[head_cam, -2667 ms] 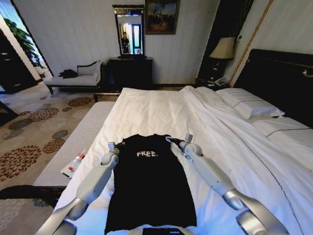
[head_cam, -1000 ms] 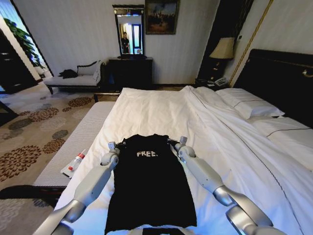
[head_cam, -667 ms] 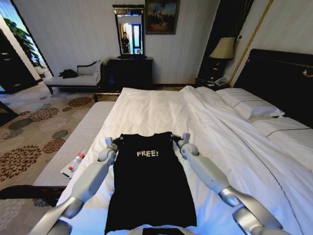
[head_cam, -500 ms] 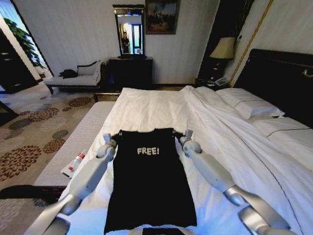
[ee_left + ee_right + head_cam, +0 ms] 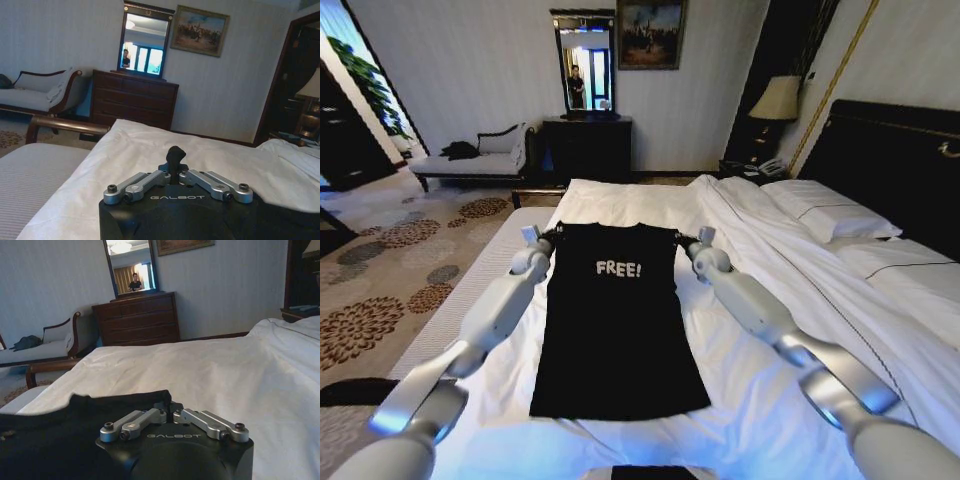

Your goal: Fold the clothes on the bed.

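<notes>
The clothes, a black T-shirt (image 5: 615,330) with white "FREE!" lettering, are held up by the shoulders over the white bed (image 5: 620,205). My left gripper (image 5: 542,238) is shut on the shirt's far left shoulder corner. My right gripper (image 5: 684,243) is shut on the far right shoulder corner. In the left wrist view the left gripper (image 5: 174,156) has its fingers pressed together over the white sheet. In the right wrist view the right gripper (image 5: 168,405) pinches the edge of the black fabric (image 5: 55,435). The shirt's near hem rests flat close to my body.
White pillows (image 5: 830,215) and a dark headboard (image 5: 895,150) lie to the right. A grey bench pad (image 5: 490,275) runs along the bed's left side. A chaise (image 5: 470,160), a dark dresser (image 5: 585,148) with a mirror and a lamp (image 5: 776,100) stand by the far wall.
Both grippers have moved away from me up the bed, carrying the shirt's shoulder edge with them. The shirt's shoulder end is now lifted off the bed.
</notes>
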Available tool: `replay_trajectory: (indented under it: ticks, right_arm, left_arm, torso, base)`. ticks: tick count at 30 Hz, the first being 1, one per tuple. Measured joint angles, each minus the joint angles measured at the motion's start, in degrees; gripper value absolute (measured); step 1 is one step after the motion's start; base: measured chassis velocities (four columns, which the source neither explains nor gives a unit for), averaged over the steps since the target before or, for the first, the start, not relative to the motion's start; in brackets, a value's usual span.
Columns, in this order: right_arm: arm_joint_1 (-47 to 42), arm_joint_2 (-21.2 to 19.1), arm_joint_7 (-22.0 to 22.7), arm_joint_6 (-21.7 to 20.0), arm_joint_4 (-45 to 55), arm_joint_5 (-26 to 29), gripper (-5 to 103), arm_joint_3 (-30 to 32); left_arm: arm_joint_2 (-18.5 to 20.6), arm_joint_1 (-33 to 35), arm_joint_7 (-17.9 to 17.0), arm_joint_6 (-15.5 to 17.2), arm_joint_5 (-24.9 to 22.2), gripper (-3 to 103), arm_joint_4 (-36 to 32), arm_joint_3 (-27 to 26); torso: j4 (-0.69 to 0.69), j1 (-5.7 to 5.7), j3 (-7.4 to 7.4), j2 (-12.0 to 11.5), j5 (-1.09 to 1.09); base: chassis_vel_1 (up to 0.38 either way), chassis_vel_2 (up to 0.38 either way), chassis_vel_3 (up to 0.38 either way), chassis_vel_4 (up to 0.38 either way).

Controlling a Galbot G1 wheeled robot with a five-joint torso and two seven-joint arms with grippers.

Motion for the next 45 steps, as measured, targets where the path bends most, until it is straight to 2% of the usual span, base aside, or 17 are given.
replay_trajectory:
  ticks: [9, 13, 18, 25, 29, 32, 39, 45]
  right_arm:
    - [2.65, 3.93, -2.68, 2.1, -8.53, -1.38, 1, -1.55]
    - [2.28, 4.1, -3.01, 2.34, -8.73, -1.85, 1, -1.21]
    - [0.31, 3.68, -3.0, 2.77, -8.14, -2.91, 1, 0.64]
    - [-4.85, 2.97, -3.01, 4.42, -4.9, -6.61, 1, 3.83]
    - [-10.95, 0.54, -3.94, 7.9, -0.29, -11.44, 1, 5.72]
    - [-14.04, -0.57, -3.9, 8.35, 2.91, -11.97, 1, 6.79]
    - [-21.39, -4.59, -2.83, 8.46, 14.23, -13.1, 1, 9.72]
    - [-27.35, -9.24, -1.65, 7.73, 22.67, -12.25, 1, 13.94]
  left_arm:
    - [-4.07, -6.43, 3.24, -1.1, 0.99, 2, 11.44, 2.51]
    - [-4.91, -6.44, 4.06, -1.38, 2.13, 2, 12.26, 3.19]
    - [-6.03, -4.68, 4.0, -1.41, 3.19, 2, 11.1, 3.05]
    - [-4.18, 0.8, 2.97, -1.47, 4.17, 2, 5.18, 1.93]
    - [-2.89, 4.91, 1.12, -1.98, 5.14, 2, 0.58, 0.51]
    - [-2.13, 7.32, 0.05, -2.23, 5.48, 2, -1.97, -0.21]
    - [0.23, 15.32, -1.31, -2.53, 6.9, 2, -12.11, -0.82]
    - [0.6, 17.22, -2.87, -2.54, 6.9, 2, -17.28, 0.43]
  torso:
    - [-0.03, 0.0, 0.0, 0.0, 0.02]
    - [0.01, -0.01, -0.01, 0.0, 0.0]
    - [-0.05, -0.02, -0.02, 0.0, 0.0]
    - [0.02, -0.02, -0.01, 0.0, 0.0]
    - [-0.02, -0.03, -0.02, 0.0, 0.02]
    - [-0.05, -0.02, -0.02, 0.0, 0.02]
    - [0.02, -0.04, -0.02, 0.01, 0.0]
    - [-0.07, -0.03, -0.03, 0.01, 0.0]
  base:
    - [0.0, 0.0, 0.0, 0.0]
    - [0.0, 0.0, 0.0, 0.0]
    - [0.0, 0.0, 0.0, 0.0]
    - [0.0, 0.0, 0.0, 0.0]
    - [0.0, 0.0, 0.0, 0.0]
    - [0.0, 0.0, 0.0, 0.0]
    - [0.0, 0.0, 0.0, 0.0]
    - [0.0, 0.0, 0.0, 0.0]
